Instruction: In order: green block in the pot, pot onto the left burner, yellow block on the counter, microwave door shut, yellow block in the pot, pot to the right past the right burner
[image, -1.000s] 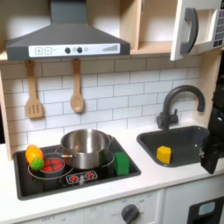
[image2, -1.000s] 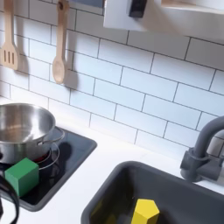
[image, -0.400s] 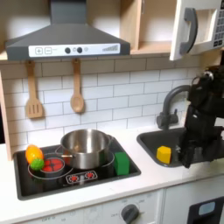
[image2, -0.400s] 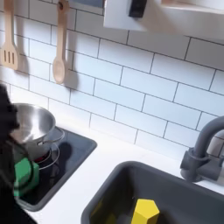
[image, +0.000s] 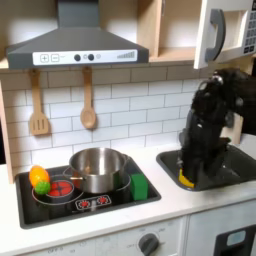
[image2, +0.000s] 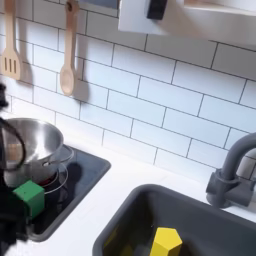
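Note:
The green block stands on the black stove's front right corner, just right of the steel pot. The yellow block lies in the dark grey sink. In the first exterior view my black arm reaches down from the right, and the gripper hangs low in front of the sink, nearer the camera than the yellow block and partly covering it. Its jaws are too dark to read. The microwave door stands open at the top right.
A rounded yellow-green-orange toy lies on the left burner. Two wooden utensils hang on the tiled wall. The arched faucet rises behind the sink. Blurred dark arm parts cross the second exterior view's left edge. White counter runs along the front.
The arm has swung in from the first exterior view's right edge and come leftward in front of the sink. Blocks and pot have not moved.

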